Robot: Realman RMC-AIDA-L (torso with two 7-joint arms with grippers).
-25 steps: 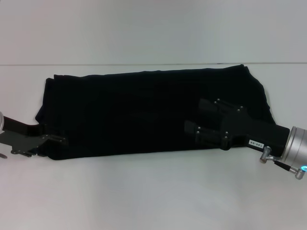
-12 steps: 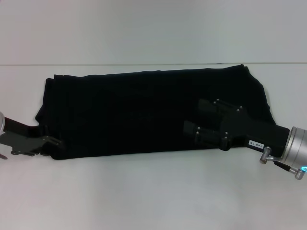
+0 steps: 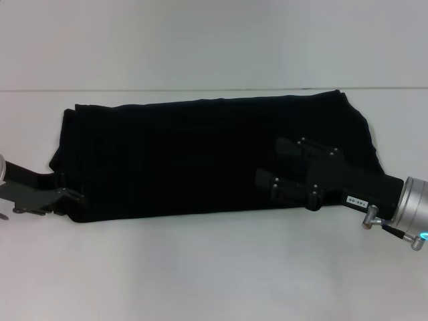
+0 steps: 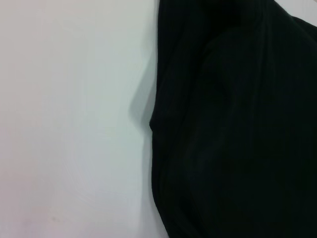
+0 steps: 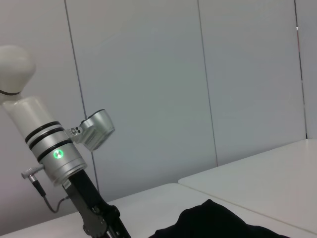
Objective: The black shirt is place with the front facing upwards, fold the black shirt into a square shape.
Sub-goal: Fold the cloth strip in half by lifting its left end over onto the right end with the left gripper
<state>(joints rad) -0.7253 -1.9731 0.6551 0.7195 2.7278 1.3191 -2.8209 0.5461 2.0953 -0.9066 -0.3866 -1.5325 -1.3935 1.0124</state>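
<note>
The black shirt (image 3: 200, 157) lies on the white table as a long folded band, plain black side up, with no lettering showing. My right gripper (image 3: 269, 164) is over the shirt's right part, open, its two black fingers (image 3: 289, 148) spread apart and pointing left with nothing between them. My left gripper (image 3: 72, 197) sits low at the shirt's near left corner, against the cloth's edge. The left wrist view shows the shirt's edge (image 4: 233, 129) beside bare table (image 4: 74, 124). In the right wrist view the left arm (image 5: 55, 153) stands beyond a hump of the shirt (image 5: 223, 223).
The white table (image 3: 214, 267) runs wide in front of the shirt and on both sides of it. Its far edge (image 3: 200, 89) lies just behind the shirt. Grey wall panels (image 5: 198, 89) stand behind the table.
My left gripper has partly closed at the shirt's near left corner. The right gripper and the shirt have stayed where they were.
</note>
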